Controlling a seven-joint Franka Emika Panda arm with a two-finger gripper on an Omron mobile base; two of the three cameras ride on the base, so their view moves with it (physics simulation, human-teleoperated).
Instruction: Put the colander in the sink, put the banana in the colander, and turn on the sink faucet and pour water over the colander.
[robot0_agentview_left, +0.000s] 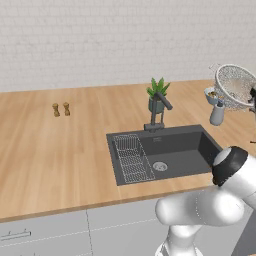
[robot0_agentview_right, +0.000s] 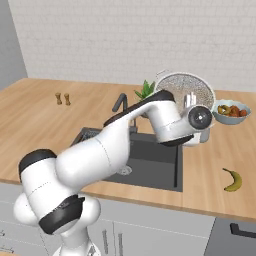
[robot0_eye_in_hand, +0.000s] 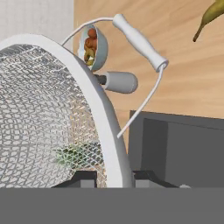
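Currently, the wooden counter (robot0_agentview_left: 60, 150) is seen to run along the white tiled wall (robot0_agentview_left: 100, 35), with the sink (robot0_agentview_left: 180, 150) recessed near the counter's front edge. A wire rack (robot0_agentview_left: 132, 159) is set in the left section of the basin, and a round drain (robot0_agentview_left: 160, 166) is located in its floor. The sink faucet (robot0_agentview_left: 159, 111) is mounted at the back edge of the sink, with a potted plant (robot0_agentview_left: 158, 95) just behind it.

The colander (robot0_agentview_right: 187, 92) is held tilted on its side, lifted clear of the counter, above the area to the right of the sink. In the hand view its white rim (robot0_eye_in_hand: 103, 127) is clamped between the two finger tips of the gripper (robot0_eye_in_hand: 114, 178), which is closed on it; a wire handle with a white grip (robot0_eye_in_hand: 140, 41) projects from the rim.

A fruit bowl (robot0_agentview_right: 231, 112) is positioned toward the back right of the counter, and a pale grey bottle-shaped container (robot0_agentview_left: 217, 115) stands just beside it. The banana (robot0_agentview_right: 233, 180) lies on the counter to the right of the sink, near the front edge, well apart from the colander. Two small brown shakers (robot0_agentview_left: 61, 109) stand side by side toward the back left of the counter.
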